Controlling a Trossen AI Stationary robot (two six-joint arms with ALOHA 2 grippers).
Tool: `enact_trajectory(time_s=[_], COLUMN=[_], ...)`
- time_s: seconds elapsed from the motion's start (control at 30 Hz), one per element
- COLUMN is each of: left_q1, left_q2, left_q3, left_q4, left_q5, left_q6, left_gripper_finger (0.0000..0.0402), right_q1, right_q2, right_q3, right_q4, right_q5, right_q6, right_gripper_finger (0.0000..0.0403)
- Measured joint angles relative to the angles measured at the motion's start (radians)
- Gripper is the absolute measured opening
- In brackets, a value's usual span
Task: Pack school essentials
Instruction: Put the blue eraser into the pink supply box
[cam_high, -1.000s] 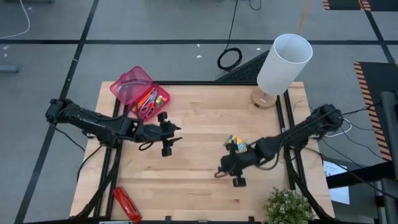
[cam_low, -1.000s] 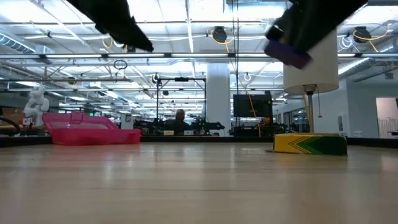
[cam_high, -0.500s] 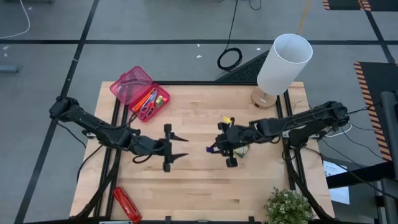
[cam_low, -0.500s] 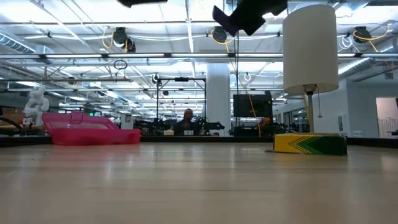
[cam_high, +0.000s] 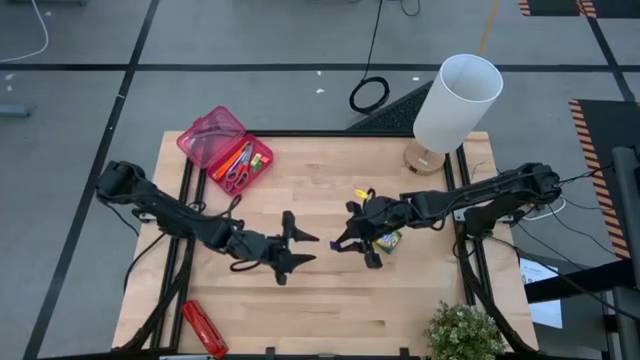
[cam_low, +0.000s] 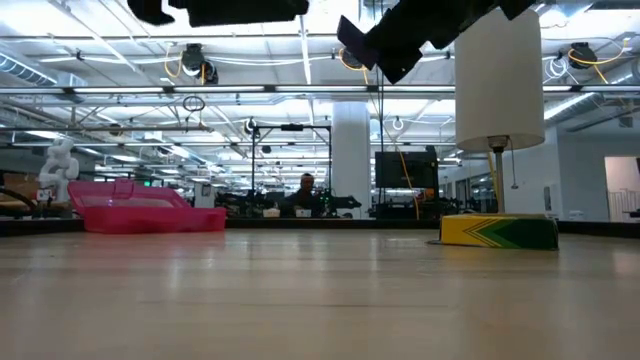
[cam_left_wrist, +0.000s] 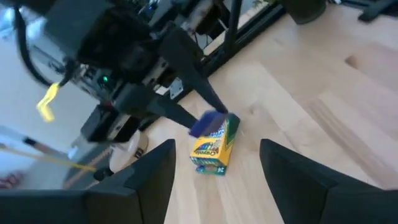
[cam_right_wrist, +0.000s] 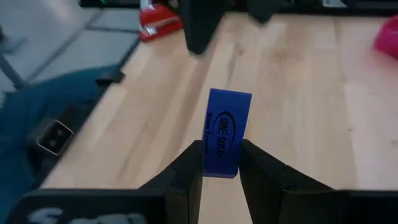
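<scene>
My right gripper (cam_high: 338, 243) hangs over the table's middle, shut on a small blue eraser (cam_right_wrist: 224, 134) with dark print. The green-yellow crayon box (cam_high: 386, 240) lies flat on the wood just behind it, also clear in the low view (cam_low: 498, 231). My left gripper (cam_high: 312, 248) faces the right one from the left, open, with nothing between its fingers. The open pink case (cam_high: 224, 150) at the far left holds scissors and pens. My right gripper pinches the blue eraser's near end (cam_right_wrist: 221, 167) between its two fingers (cam_right_wrist: 186, 171). The rest of the eraser sticks out past the fingertips. The fingers point toward the table's left. The eraser is lifted clear of the table (cam_left_wrist: 208, 124).
A white lamp (cam_high: 455, 100) stands at the far right corner. A red stapler (cam_high: 203, 327) lies at the near left edge, and a small plant (cam_high: 465, 332) sits at the near right. Bare wood spreads between the case and the grippers.
My right gripper has risen from the near right of the table with the blue eraser and gone left and toward the far edge, past the crayon box. My left gripper, open throughout, has gone toward the table's right and near edge, closing on the right one.
</scene>
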Motion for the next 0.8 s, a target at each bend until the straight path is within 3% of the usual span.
enact_trajectory(time_s=[0.3, 0.8], left_q1=[0.000, 0.008], left_q2=[0.080, 0.174], left_q3=[0.000, 0.092], left_q4=[0.128, 0.138], left_q5=[0.003, 0.005], left_q6=[0.178, 0.266], left_gripper_finger=[0.0215, 0.0210], right_q1=[-0.002, 0.001], right_q2=[-0.001, 0.005], right_q3=[-0.041, -0.043], right_q4=[0.146, 0.141], right_q5=[-0.125, -0.126], right_q6=[0.142, 0.186], right_gripper_finger=[0.0086, 0.0086])
